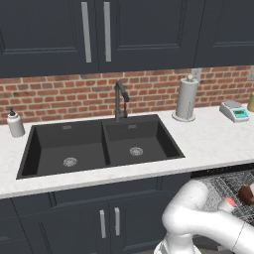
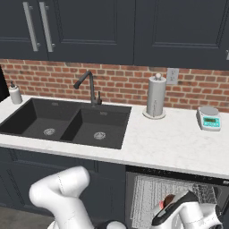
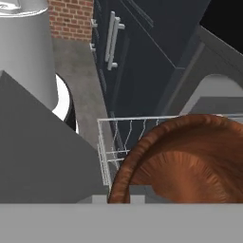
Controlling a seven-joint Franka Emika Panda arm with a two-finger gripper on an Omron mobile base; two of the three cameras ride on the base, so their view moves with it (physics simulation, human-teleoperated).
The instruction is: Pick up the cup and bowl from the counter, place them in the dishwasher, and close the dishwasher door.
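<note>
Bowl (image 3: 185,161), rigid, light and likely slick, hangs over the dishwasher rack (image 3: 114,137), gripper pinching its thin rim.

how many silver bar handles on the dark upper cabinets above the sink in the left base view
2: the left vertical silver bar handle and the right vertical silver bar handle hang side by side on adjoining dark upper cabinet doors above the black double sink. Others may lie outside the frame.

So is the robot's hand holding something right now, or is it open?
Gripper: shut on the bowl, held over the dishwasher rack.
</note>
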